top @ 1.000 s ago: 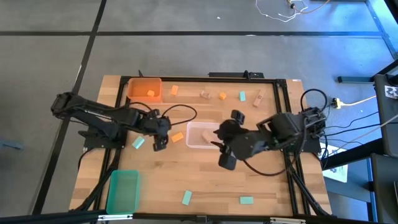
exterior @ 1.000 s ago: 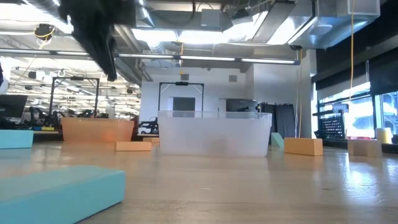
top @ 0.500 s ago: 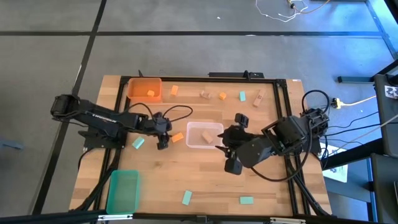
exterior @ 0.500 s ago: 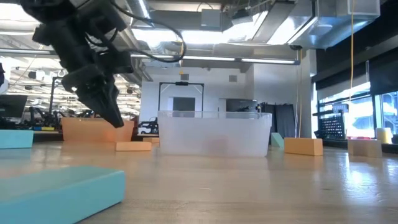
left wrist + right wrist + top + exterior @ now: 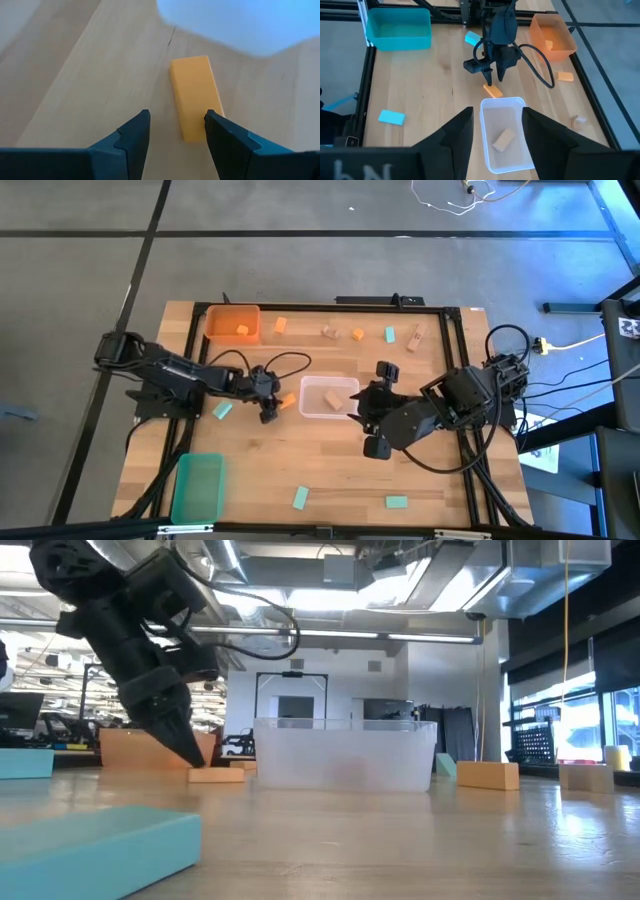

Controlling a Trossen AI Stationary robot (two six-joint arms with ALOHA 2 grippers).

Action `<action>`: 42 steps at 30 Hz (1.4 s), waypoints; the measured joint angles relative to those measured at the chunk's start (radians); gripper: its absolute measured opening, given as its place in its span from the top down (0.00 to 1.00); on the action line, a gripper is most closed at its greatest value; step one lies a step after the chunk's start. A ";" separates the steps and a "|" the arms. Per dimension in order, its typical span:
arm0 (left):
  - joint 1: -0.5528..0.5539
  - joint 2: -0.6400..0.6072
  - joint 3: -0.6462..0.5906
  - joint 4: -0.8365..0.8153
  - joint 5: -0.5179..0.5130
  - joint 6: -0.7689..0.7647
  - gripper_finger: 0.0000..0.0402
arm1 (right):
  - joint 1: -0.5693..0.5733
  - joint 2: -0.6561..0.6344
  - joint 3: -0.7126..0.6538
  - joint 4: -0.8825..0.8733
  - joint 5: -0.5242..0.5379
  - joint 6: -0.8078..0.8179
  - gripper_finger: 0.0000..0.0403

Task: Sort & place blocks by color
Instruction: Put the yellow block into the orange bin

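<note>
Worktop [image 5: 330, 470]: wooden, framed by dark rails; blocks scattered, three bins set out.
Left gripper [image 5: 174, 131]: low over the worktop just beside the clear bin, fingers spread, holding nothing; the gap lies beside the orange block rather than around it, one finger at the block's edge. Judged to be lining up a pick.
Orange block [image 5: 195, 97]: flat on the worktop, near the clear bin's corner; not gripped.
Right gripper [image 5: 492, 131]: hangs above the clear bin's near side, fingers parted, nothing between them; seems to wait clear of the left arm's reach.
Clear bin [image 5: 308, 406]: mid-worktop, holds one tan block [image 5: 503, 139].
Orange bin [image 5: 218, 317]: far left corner, one orange piece inside; likely goal for the orange block.
Green bin [image 5: 198, 485]: near left corner; no contents visible.
Mint blocks: one by the left arm [image 5: 222, 409], two near the front edge [image 5: 300, 498] [image 5: 396, 502], unsorted.
Far row: orange, tan and mint blocks [image 5: 357, 334] along the back edge, unsorted.
Progress: early; most blocks outside bins.
</note>
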State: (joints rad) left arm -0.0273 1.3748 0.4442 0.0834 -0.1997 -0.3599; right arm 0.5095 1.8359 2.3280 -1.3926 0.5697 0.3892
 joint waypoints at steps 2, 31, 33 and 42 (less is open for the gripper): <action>0.000 0.023 0.001 0.029 0.000 0.001 0.56 | 0.000 0.000 0.000 0.000 0.000 -0.004 0.58; -0.061 0.090 0.062 0.055 -0.055 0.171 0.56 | 0.000 0.001 0.000 -0.053 -0.003 -0.005 0.58; -0.063 0.104 0.062 0.061 -0.059 0.171 0.56 | 0.000 0.001 0.000 -0.053 -0.003 -0.005 0.58; -0.062 0.166 0.064 0.071 -0.066 0.158 0.56 | 0.000 0.001 0.000 -0.055 -0.004 -0.005 0.58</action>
State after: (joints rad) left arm -0.0894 1.5410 0.5077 0.1541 -0.2662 -0.2015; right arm 0.5091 1.8366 2.3280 -1.4476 0.5659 0.3840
